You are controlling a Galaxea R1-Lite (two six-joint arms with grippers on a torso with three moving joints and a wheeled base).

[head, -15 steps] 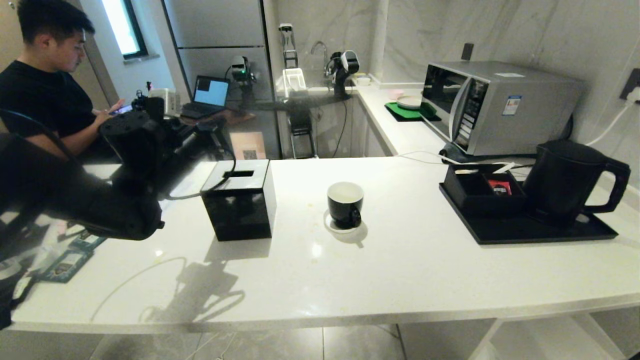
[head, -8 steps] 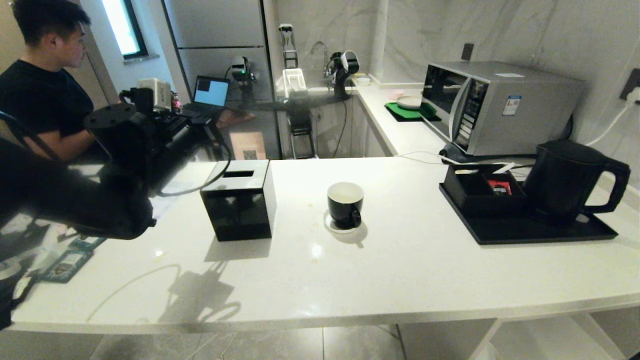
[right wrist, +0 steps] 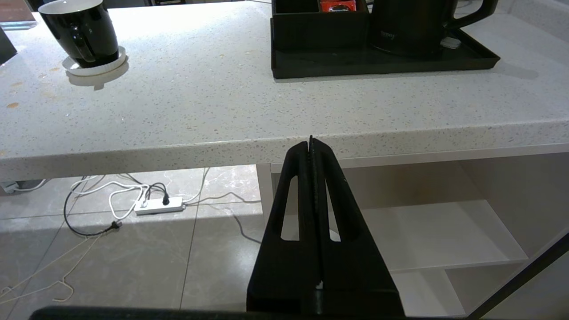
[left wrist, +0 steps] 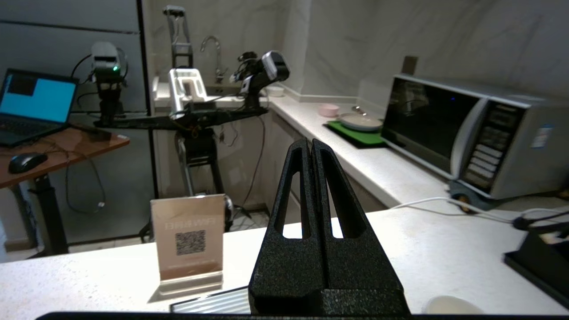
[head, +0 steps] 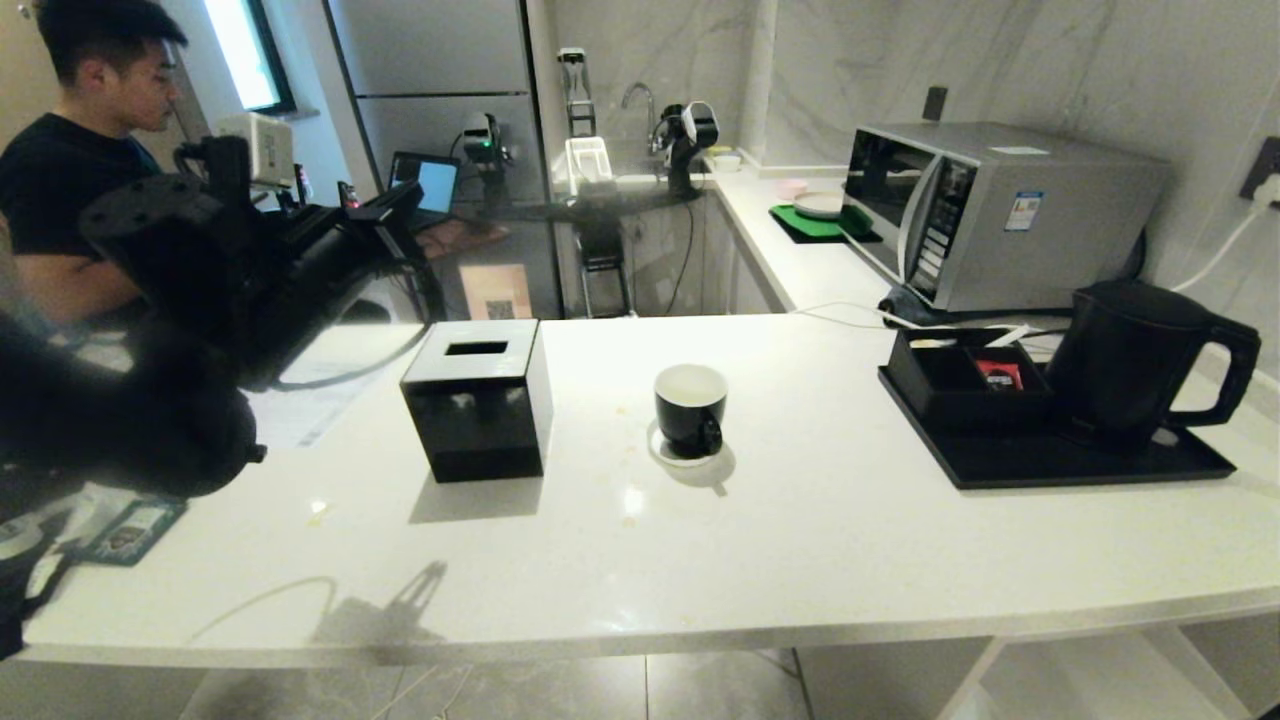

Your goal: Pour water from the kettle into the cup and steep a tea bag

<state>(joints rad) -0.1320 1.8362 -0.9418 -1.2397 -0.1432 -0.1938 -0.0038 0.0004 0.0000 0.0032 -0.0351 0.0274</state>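
A: Any writing legible?
B: Only a QR code on the sign stand (left wrist: pixel 189 242); its lettering is unreadable.
A: The grippers?
B: The left gripper (left wrist: pixel 311 146) is pressed shut, empty, above the counter (head: pixel 800 540); the right gripper (right wrist: pixel 311 144) likewise, below its edge.
A: The task's things?
B: The cup (head: pixel 690 408) stands mid-counter; the kettle (head: pixel 1135 355) on the black tray (head: pixel 1050 465).

Glossy black cup (head: pixel 690 408), matte black kettle (head: pixel 1130 360), speckled polished stone counter (head: pixel 800 540), brushed-metal microwave (head: pixel 1000 210).
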